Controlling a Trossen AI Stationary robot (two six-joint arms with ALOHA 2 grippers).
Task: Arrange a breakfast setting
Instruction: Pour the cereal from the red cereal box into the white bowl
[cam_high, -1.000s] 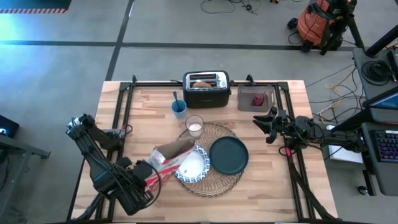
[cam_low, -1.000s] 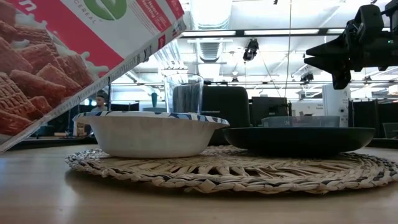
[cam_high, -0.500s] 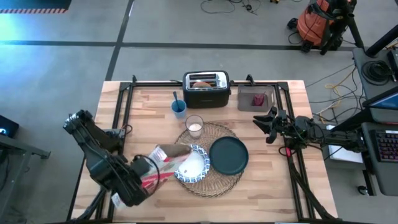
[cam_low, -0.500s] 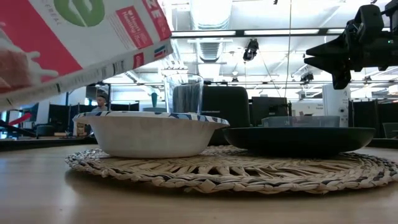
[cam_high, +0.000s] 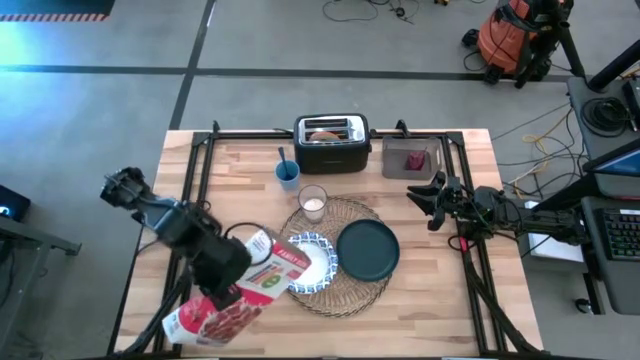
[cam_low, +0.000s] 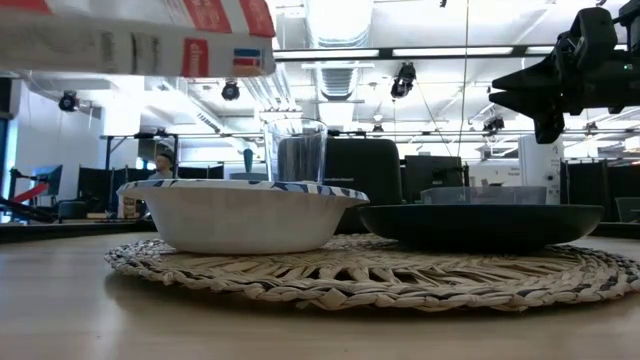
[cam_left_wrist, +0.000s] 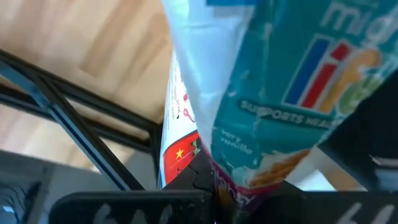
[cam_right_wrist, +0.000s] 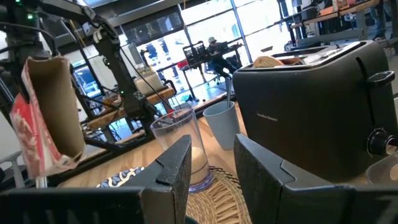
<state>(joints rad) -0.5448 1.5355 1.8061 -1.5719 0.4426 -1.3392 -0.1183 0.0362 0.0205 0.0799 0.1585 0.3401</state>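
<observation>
Cereal box (cam_high: 243, 292) sits clamped in left claw (cam_high: 232, 283), beside bowl (cam_high: 312, 264); next, set it down. Right claw (cam_high: 424, 196) waits, part-open.

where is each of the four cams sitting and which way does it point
High: overhead, straight down; both arms, cereal box, bowl.
Low: table height, level across placemat; right gripper shows up high.
Left wrist: on the left arm, looking along the box in the shut left gripper.
Right wrist: on the right arm, past its open fingers at glass and toaster.
Shared: glass, high and low.
</observation>
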